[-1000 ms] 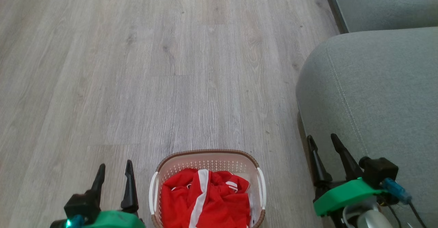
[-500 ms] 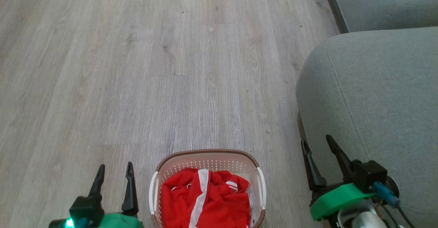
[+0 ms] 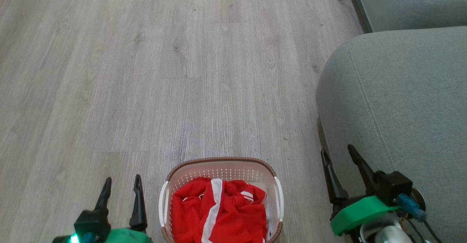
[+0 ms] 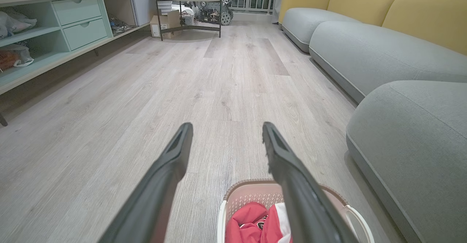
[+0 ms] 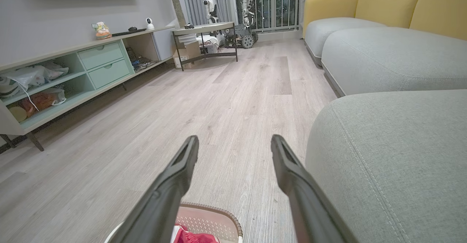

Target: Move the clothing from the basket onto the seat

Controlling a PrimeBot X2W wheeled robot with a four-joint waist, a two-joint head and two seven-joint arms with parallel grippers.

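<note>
**Red clothing waits in the basket, both grippers open and empty**

The clothing (image 3: pixel 219 213) lies heaped in the basket (image 3: pixel 219 159), a crumpled red pile crossed by a white stripe, covering most of the bottom. How many garments it holds I cannot tell. The basket stands on the floor (image 3: pixel 182 71) right before the robot, between its two arms, which puts the pile within reach of either. The seat (image 3: pixel 401 97) is on the robot's right, near the basket but apart from it, with a strip of floor between. None of the clothing is on the part of it seen here.

The left gripper (image 3: pixel 122 178) hangs just beside the basket on its left, fingers apart and holding nothing. The right gripper (image 3: pixel 336 150) is at the seat's front edge, its fingers likewise spread wide and empty. Both point forward along the floor rather than down, so neither is aimed at the pile. This looks like a ready pose ahead of a first reach. In both wrist views the basket sits low, under the fingers, not between them.

By this the task is not yet begun. The left arm seems the likelier carrier, being just beside the basket. It would need to tip down, swing inward over the basket and pinch a fold near the top of the heap. Loose cloth may trail or snag on the way out
</note>
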